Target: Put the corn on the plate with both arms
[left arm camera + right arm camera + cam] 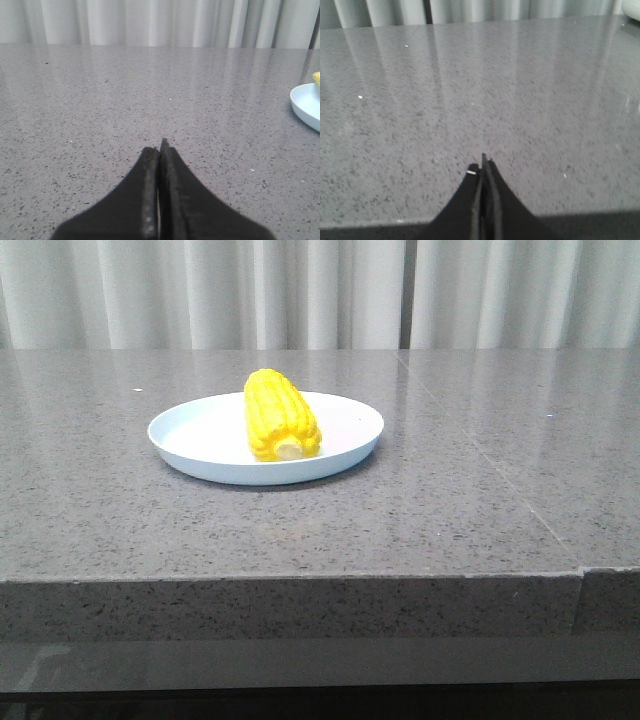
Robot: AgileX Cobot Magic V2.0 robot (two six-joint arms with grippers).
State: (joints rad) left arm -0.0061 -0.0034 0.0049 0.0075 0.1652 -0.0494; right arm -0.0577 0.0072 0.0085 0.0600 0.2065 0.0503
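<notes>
Nearest the front camera runs the thick front edge of the grey speckled stone table point(300, 605), a seam crossing its top toward the right side. Further back, a little left of centre, sits the plate point(190, 430), round, shallow and pale blue, resting flat on the stone. On the plate lies the corn point(280, 415), bright yellow and glossy, stretched from the plate's middle toward its near rim, with the pale cream cut end facing the camera and the rounded tip pointing away toward the curtain point(320, 290) of white folds behind the table. The cob rests inside the rim, on the plate's floor, with bare blue showing to its left and right. Neither arm shows in the front view. From the left wrist camera, the left gripper point(161, 150) points nearly level, well above bare stone, with its two dark fingers pressed together, only a hairline between them and nothing in the pinch; at the far side edge of that view a slice of the plate's rim and a sliver of yellow cob peep in, well apart from the fingertips. From the right wrist camera, the right gripper point(483, 165) likewise has its dark fingers closed flat against each other, holding nothing, above bare speckled stone, with the curtain folds along the far edge of the table.
</notes>
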